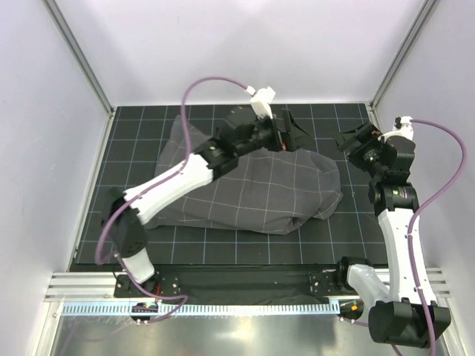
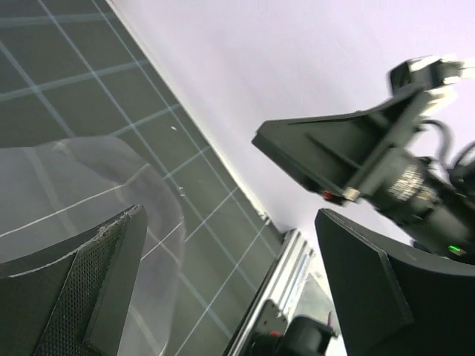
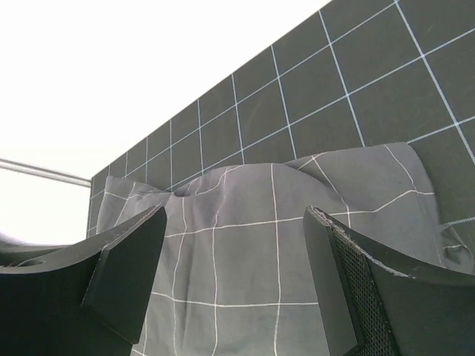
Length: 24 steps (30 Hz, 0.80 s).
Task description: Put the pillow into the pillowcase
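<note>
Pillowcase (image 1: 252, 193): we found it bulging at mid-table.
Left gripper (image 2: 228, 215): spread, empty, above its far edge.
Right gripper (image 3: 236, 222): spread, empty, near the table's far-right corner.

- Overhead view: even, diffuse light, with a faint lilac cast on the walls (image 1: 223, 44).
- Right wrist view: back wall (image 3: 111, 74) blown out white, pillowcase (image 3: 260, 245) sharp, near fingers (image 3: 126, 274) soft.
- Left wrist view: right arm (image 2: 415, 178) slightly blurred.
</note>
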Each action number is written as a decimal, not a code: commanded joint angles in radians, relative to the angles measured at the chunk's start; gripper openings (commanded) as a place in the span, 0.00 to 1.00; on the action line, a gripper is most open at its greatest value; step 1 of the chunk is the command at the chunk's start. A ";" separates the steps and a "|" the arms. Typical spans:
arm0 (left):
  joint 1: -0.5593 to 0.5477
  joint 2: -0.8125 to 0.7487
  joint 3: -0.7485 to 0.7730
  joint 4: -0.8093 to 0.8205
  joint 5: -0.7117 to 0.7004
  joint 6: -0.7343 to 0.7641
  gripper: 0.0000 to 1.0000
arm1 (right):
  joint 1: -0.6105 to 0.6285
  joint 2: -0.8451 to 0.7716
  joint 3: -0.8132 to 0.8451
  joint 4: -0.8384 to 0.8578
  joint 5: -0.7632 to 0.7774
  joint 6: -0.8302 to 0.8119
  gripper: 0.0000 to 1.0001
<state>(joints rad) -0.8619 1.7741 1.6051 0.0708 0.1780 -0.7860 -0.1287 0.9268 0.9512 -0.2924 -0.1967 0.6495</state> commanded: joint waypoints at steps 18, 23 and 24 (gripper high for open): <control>0.449 -0.787 -0.485 -0.670 -0.169 0.206 1.00 | 0.072 -0.184 -0.255 0.066 -0.239 -0.154 0.83; 0.448 -0.927 -0.606 -0.706 -0.262 0.257 1.00 | 0.072 -0.359 -0.315 -0.005 -0.159 -0.257 0.83; 0.448 -0.971 -0.634 -0.706 -0.274 0.264 1.00 | 0.072 -0.412 -0.322 -0.016 -0.150 -0.267 0.83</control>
<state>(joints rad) -0.4126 0.8890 1.0214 -0.6071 -0.0265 -0.5884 -0.0586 0.6121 0.6510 -0.2764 -0.3931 0.4728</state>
